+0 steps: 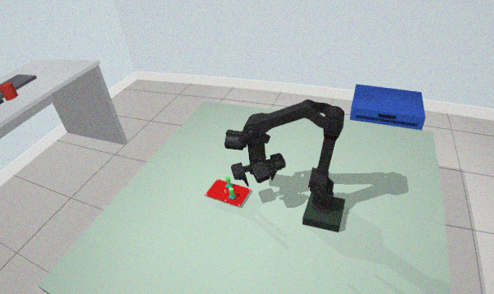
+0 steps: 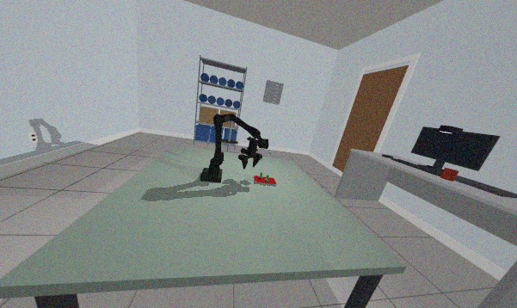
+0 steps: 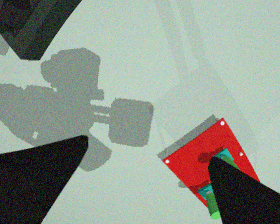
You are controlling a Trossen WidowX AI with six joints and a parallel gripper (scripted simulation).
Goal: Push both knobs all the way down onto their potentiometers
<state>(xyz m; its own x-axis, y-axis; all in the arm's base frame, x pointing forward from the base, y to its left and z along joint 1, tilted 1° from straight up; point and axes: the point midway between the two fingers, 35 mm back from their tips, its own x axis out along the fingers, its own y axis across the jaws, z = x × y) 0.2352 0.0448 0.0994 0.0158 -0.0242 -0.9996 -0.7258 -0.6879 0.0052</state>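
Red circuit board [image 1: 227, 193] on the green table [image 1: 158, 246] left of the arm's base [image 1: 323, 214], two green knobs [image 1: 230, 188] on it, gripper [image 1: 257, 168] raised just right of the board (jaws spread wide, holding nothing).

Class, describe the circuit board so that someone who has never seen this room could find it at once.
Start at the pale green table with the black arm's base on it. Beside that base, just below the open gripper, lies the circuit board: a flat red rectangle, the only red thing on this table, with green knobs standing up from it.
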